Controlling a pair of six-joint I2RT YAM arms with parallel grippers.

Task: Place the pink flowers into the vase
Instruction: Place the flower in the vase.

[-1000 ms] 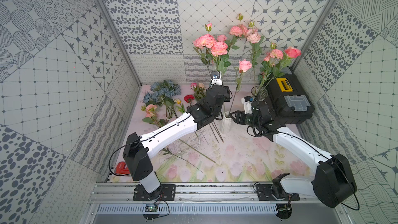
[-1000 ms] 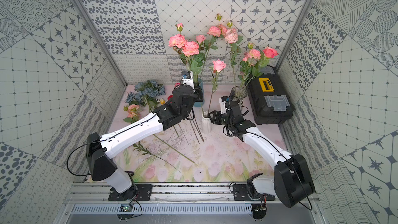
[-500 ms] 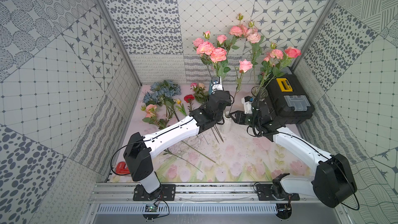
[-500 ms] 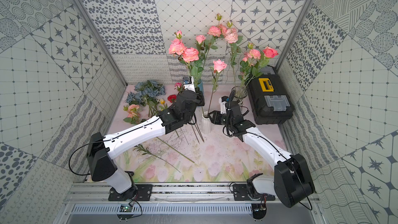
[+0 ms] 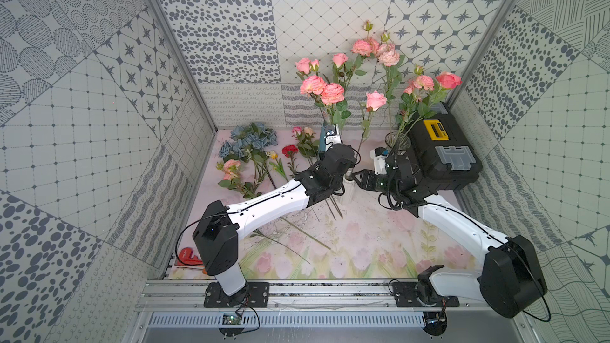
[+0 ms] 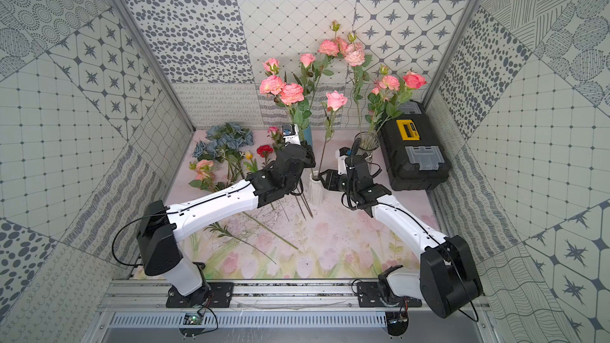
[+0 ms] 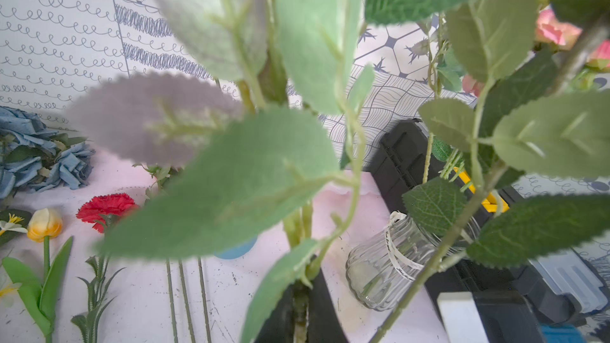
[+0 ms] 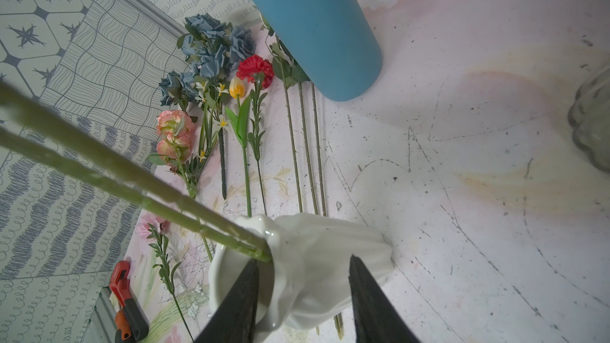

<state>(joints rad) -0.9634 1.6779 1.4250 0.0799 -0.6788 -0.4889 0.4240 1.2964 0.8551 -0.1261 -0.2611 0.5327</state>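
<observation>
**Bunch held with its stem in the vase, vase gripped at its rim**

Pink blooms (image 5: 231, 166) lie on the mat (image 5: 363, 242) at far left, just beside blue flowers (image 5: 252, 136). A red carnation (image 5: 289, 150) lies next along.

The left gripper (image 7: 300, 305) is clamped tight on a green stem of the pink bunch (image 5: 331, 93). The bunch's heads stand high above the arm, before the back wall. Its leaves fill the left wrist view, and its lower end sits in the vase's mouth.

The white vase (image 6: 316, 191) stands upright mid-mat, just right of that gripper. 2 stems (image 8: 132, 189) run into its mouth, and in both top views 1 pink rose (image 6: 336, 100) rises from it.

The right gripper (image 8: 303, 259) holds the vase by the rim with its jaws about half apart. 1 finger (image 8: 237, 295) is inside the mouth and the other is on the outer wall.

Behind it a glass jar (image 6: 364, 141) holds more pink flowers (image 6: 389, 82), just beside a black toolbox (image 5: 442, 156).
</observation>
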